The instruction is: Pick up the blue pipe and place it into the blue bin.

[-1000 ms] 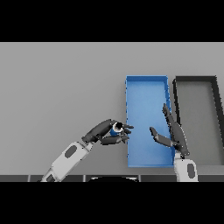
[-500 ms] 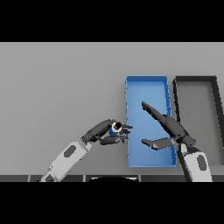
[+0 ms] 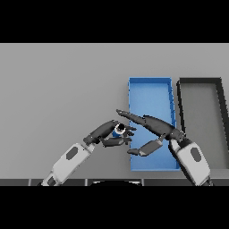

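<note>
A small blue pipe [image 3: 119, 129] with a pale end shows between the fingers of my left hand [image 3: 107, 132], which is curled round it just left of the blue bin [image 3: 150, 89]. My right hand [image 3: 154, 127] reaches leftward over the bin's lower half, fingers straight and thumb spread below. Its fingertips [image 3: 121, 112] come right up to the pipe and the left hand, a little above them. Most of the pipe is hidden by the left hand's fingers.
A dark grey bin [image 3: 201, 85] stands directly right of the blue one. The grey table [image 3: 58, 85] stretches to the left and far side.
My right hand has swung from upright at the bin's right side to lying flat across the bin, reaching left to the pipe. The left hand with the pipe has barely moved.
</note>
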### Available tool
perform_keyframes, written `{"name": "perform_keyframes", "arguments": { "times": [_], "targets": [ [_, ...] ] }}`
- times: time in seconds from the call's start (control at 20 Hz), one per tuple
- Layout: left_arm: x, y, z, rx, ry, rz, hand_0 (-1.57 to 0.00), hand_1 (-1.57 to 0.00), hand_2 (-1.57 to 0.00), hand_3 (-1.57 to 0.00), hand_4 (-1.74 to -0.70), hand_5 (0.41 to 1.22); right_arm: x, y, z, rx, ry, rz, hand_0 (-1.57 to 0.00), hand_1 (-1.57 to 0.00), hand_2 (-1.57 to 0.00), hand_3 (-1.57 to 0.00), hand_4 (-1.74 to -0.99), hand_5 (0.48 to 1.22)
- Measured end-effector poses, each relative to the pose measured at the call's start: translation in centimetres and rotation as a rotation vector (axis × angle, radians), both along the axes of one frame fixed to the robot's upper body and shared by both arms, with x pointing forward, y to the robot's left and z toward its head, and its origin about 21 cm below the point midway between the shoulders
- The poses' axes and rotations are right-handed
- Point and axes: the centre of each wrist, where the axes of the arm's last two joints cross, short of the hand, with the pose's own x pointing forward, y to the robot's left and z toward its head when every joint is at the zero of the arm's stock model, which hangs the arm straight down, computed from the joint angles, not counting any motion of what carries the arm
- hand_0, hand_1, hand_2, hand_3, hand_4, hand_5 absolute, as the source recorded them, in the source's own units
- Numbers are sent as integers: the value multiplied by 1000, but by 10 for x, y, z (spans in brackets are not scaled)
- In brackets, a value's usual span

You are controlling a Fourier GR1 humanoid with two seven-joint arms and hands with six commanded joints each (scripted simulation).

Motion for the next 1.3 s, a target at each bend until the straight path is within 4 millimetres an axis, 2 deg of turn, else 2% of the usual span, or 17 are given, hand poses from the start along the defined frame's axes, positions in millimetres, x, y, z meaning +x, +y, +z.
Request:
{"name": "perform_keyframes", "arguments": {
  "times": [0.2, 0.35, 0.5, 0.55, 0.6, 0.65, 0.7, 0.75, 0.8, 0.85, 0.9, 1.0, 1.05, 1.15, 1.25, 1.3],
  "targets": [
    [3, -1, -6, -9, 15, -21, -1571, -1571, -1571, -1504, -1730, 1221, 12, 28, 3, -19, 12, 69, 1, 1, 1, 1, -1233, 528],
    [2, 2, -2, -13, 15, -38, -1571, -1571, -1571, -1515, -1733, 1221, 22, 43, 1, -41, 26, 77, 1, 1, 1, 1, -1222, 512],
    [2, 3, -4, 1, 30, -37, -1571, -1571, -1571, -1450, -1723, 1221, 30, 58, 3, -54, 28, 106, 1, -13, -42, 1, -1231, 512],
    [3, -1, -4, 5, 43, -37, -1571, -1571, -1571, -1474, -1720, 1221, 33, 60, 1, -58, 28, 120, -14, -36, -68, -11, -1241, 516],
    [3, 2, -3, -13, 43, -46, -1571, -1567, -1571, -1395, -1717, 1221, 34, 62, 0, -62, 33, 131, -54, -83, -115, -43, -1268, 519],
    [3, 4, -6, -15, 48, -60, -1496, -1393, -1367, -1150, -1630, 1221, 37, 66, 2, -72, 32, 137, -138, -166, -193, -106, -1308, 523],
    [3, 1, -4, -18, -3, -63, -1236, -1120, -1093, -920, -1613, 1221, 37, 69, 2, -76, 33, 157, -278, -313, -329, -228, -1352, 528],
    [5, 1, -2, 59, -31, -39, -993, -895, -875, -736, -1587, 1221, 38, 75, 4, -91, 32, 165, -478, -500, -500, -375, -1390, 538],
    [5, 2, 0, 124, -52, -23, -879, -828, -796, -667, -1611, 1221, 38, 76, 1, -91, 39, 189, -697, -714, -714, -562, -1453, 551],
    [2, 5, 0, 128, -60, -13, -895, -867, -845, -656, -1637, 1221, 38, 80, 1, -81, 32, 208, -872, -886, -886, -701, -1503, 573],
    [1, 4, 4, 122, -65, -12, -1030, -1008, -990, -623, -1658, 1192, 38, 83, 0, -75, 41, 226, -1012, -1023, -1023, -828, -1541, 604],
    [-3, 5, -3, 14, -31, -19, -1225, -1211, -1199, -525, -1688, 1203, 36, 84, 0, -79, 91, 227, -1213, -1220, -1220, -1096, -1492, 706],
    [-1, 3, -2, -10, -23, -20, -1294, -1283, -1274, -533, -1698, 1206, 35, 82, -1, -52, 103, 227, -1285, -1290, -1290, -1191, -1475, 809],
    [-3, -1, -4, -35, 8, -16, -1394, -1386, -1381, -550, -1714, 1212, 36, 86, -4, -14, 95, 220, -1388, -1391, -1391, -1328, -1458, 957],
    [0, 3, -1, -29, -14, -15, -1458, -1453, -1449, -591, -1724, 1215, 33, 85, -3, -5, 41, 218, -1454, -1456, -1456, -1415, -1459, 1052],
    [0, 0, 0, -26, -19, -21, -1480, -1454, -1474, -550, -1727, 1216, 32, 83, -3, 3, 20, 222, -1477, -1479, -1479, -1446, -1465, 1086]
  ]
}}
